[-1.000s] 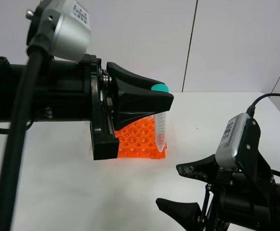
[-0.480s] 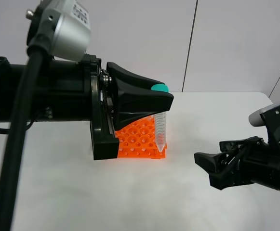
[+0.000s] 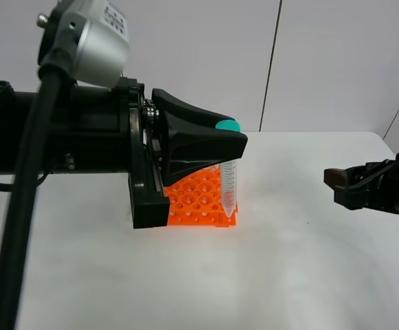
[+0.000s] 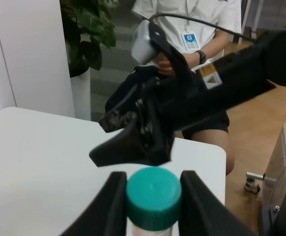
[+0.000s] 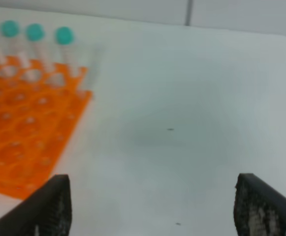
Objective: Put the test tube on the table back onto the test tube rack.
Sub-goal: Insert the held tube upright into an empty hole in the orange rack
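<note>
A: Exterior high view first: what is the left gripper (image 3: 232, 137) doing?
B: Its black fingers (image 4: 114, 199) are clenched on the teal screw cap (image 4: 154, 195) of the slim clear plastic test tube (image 3: 228, 184), which hangs upright.
A: Where exactly is that tube?
B: Over the bright orange plastic test tube rack (image 3: 196, 198), at the rack's front right corner as that camera sees it. The pointed tip is in the air, well above the level of the top grid of holes. It has not entered a hole.
A: And the rack?
B: It sits on the large white matte table (image 3: 288, 268), partly hidden behind the left arm.
A: The right gripper (image 3: 336, 187)?
B: Released, holding nothing. The right wrist view shows its 2 fingers spread wide over the white tabletop. It hovers well to the right of the rack, apart from the tube.
A: Any other tubes?
B: The right wrist view shows a blurred row of teal-capped tubes (image 5: 34, 32) standing along 1 edge of the rack. 4 caps can be counted, 1 cut by the frame edge.
A: Anything beyond the table?
B: In the left wrist view, a seated person in a white shirt (image 4: 192, 14) is behind the right arm.
</note>
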Available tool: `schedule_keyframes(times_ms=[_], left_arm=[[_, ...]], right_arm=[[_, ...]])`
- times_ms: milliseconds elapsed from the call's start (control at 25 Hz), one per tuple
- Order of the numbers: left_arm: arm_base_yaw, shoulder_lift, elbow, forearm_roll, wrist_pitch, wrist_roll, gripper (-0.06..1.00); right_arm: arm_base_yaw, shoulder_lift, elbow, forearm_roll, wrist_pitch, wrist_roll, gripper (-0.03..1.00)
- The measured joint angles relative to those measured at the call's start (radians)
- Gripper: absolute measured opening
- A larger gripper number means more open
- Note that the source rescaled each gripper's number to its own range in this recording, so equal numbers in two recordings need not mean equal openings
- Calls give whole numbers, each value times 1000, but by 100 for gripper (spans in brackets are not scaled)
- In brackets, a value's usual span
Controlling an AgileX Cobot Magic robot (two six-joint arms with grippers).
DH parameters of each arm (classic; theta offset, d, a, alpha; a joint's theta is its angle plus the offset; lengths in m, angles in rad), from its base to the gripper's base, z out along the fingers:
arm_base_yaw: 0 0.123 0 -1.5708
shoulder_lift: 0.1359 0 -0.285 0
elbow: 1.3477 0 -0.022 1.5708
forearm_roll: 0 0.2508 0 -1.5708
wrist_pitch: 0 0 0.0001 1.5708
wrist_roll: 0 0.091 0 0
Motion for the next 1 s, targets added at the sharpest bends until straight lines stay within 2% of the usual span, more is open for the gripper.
schedule_keyframes(times_ms=[160, 320, 400, 480, 720, 800, 880, 1000], left_arm=[[0, 0, 0, 0, 0, 0, 0], [0, 0, 0, 0, 3, 0, 0], [0, 0, 0, 0, 3, -3, 0], [0, 0, 0, 0, 4, -5, 0], [0, 0, 0, 0, 4, -5, 0], [0, 0, 0, 0, 4, -5, 0], [0, 0, 0, 0, 4, -7, 0], [0, 0, 0, 0, 6, -7, 0]], right_arm=[[-73, 125, -41, -4, 29, 14, 100], [-111, 247, -112, -12, 146, 21, 100], [-125, 283, -160, -30, 237, 35, 100], [-142, 293, -220, -78, 369, 73, 100], [-160, 292, -372, -358, 753, 339, 100], [-160, 281, -384, -423, 856, 390, 100], [-160, 255, -388, -446, 917, 423, 100], [-160, 195, -406, -415, 1075, 426, 100]])
